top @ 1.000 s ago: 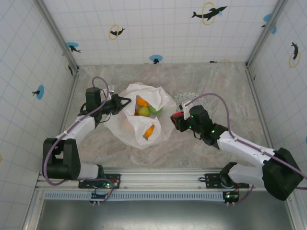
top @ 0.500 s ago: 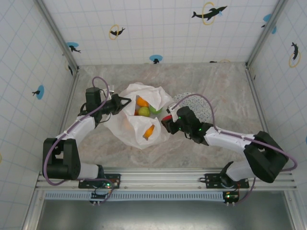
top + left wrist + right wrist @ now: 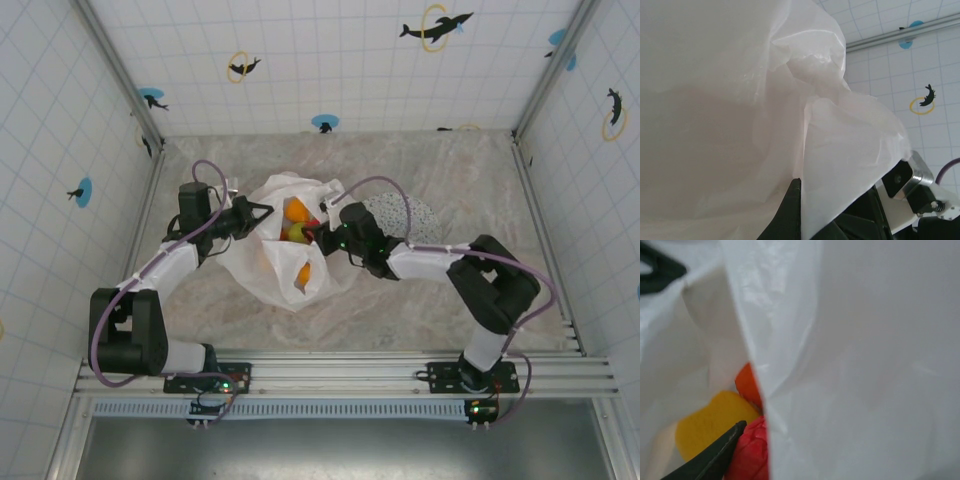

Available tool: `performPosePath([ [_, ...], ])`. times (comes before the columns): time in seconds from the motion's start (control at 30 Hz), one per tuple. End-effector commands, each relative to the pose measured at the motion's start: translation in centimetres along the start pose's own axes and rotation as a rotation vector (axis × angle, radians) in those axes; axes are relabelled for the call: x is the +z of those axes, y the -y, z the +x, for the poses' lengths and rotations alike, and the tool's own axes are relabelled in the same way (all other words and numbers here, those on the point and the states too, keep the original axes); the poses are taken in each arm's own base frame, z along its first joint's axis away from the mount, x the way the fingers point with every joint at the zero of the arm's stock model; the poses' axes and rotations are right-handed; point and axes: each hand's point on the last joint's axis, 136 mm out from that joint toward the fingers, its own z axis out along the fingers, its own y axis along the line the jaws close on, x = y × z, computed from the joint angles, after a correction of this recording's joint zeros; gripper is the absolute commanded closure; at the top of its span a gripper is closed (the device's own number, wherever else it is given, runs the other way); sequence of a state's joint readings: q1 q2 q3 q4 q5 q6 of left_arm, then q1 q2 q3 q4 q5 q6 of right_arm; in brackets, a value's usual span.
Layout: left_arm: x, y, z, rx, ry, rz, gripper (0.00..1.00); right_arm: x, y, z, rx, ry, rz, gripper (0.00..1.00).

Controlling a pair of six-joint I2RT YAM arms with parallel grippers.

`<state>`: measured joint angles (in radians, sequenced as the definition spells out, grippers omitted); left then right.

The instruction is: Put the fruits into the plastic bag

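Over the last second the right arm has swung left from beside the speckled plate (image 3: 418, 216) and stretched out, so the right fingers (image 3: 320, 232) now sit at the mouth of the plastic bag (image 3: 283, 283), clamped on a red fruit (image 3: 312, 225). In the right wrist view that red fruit (image 3: 753, 454) lies against a dark finger, just past a fold of the bag's rim, with a yellow-orange fruit (image 3: 707, 426) and a deeper orange one (image 3: 746, 384) close behind it. I judge this the delivery step almost done: the fruit is over the opening and only needs letting go. The left fingers (image 3: 265, 211) have not moved. They are pinched together on the bag's left rim and hold the mouth up and open, and thin white film drapes over them in the left wrist view. From above, an orange fruit (image 3: 297, 210) and a green fruit (image 3: 295, 234) show in the opening, and another orange fruit (image 3: 303, 273) glows through the film lower down. The bag lies on the marbled tabletop (image 3: 200, 290). The loose right-hand rim hanging beside the fruit is the main obstacle, since it could catch the fingers or fold inward on release.
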<state>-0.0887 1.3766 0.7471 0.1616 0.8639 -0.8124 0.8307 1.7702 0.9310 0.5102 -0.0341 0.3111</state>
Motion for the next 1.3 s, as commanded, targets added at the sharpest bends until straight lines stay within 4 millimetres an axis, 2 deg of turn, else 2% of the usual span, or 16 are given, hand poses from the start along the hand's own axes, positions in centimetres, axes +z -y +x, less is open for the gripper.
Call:
performPosePath([
  [0.0, -0.2, 0.4, -0.3, -0.002, -0.006, 0.009, 1.00, 1.8, -0.7, -3.8, 0.063, 0.129, 0.004, 0.41],
  [0.13, -0.2, 0.4, -0.3, -0.003, -0.008, 0.010, 1.00, 3.7, 1.1, -4.3, 0.079, 0.154, 0.108, 0.41],
  [0.3, -0.2, 0.4, -0.3, -0.005, -0.008, 0.011, 1.00, 5.5, 3.3, -3.9, 0.064, 0.139, 0.217, 0.39],
  [0.43, -0.2, 0.3, -0.3, -0.006, -0.008, 0.011, 1.00, 6.4, 4.3, -3.2, 0.051, 0.117, 0.251, 0.36],
  [0.6, -0.2, 0.4, -0.3, -0.006, -0.008, 0.012, 1.00, 6.6, 4.5, -2.7, 0.045, 0.093, 0.254, 0.30],
  [0.73, -0.2, 0.4, -0.2, -0.008, -0.009, 0.012, 1.00, 5.9, 4.2, -2.9, 0.040, 0.092, 0.239, 0.20],
  [0.87, -0.2, 0.4, -0.2, -0.007, -0.008, 0.014, 1.00, 4.5, 3.6, -3.7, 0.038, 0.107, 0.220, 0.14],
  [1.1, -0.2, 0.4, -0.3, -0.007, -0.007, 0.012, 1.00, 1.1, 2.3, -4.3, 0.043, 0.126, 0.166, 0.11],
  [1.27, -0.2, 0.4, -0.3, -0.007, -0.006, 0.011, 1.00, -1.8, 1.3, -3.1, 0.021, 0.093, 0.120, 0.11],
])
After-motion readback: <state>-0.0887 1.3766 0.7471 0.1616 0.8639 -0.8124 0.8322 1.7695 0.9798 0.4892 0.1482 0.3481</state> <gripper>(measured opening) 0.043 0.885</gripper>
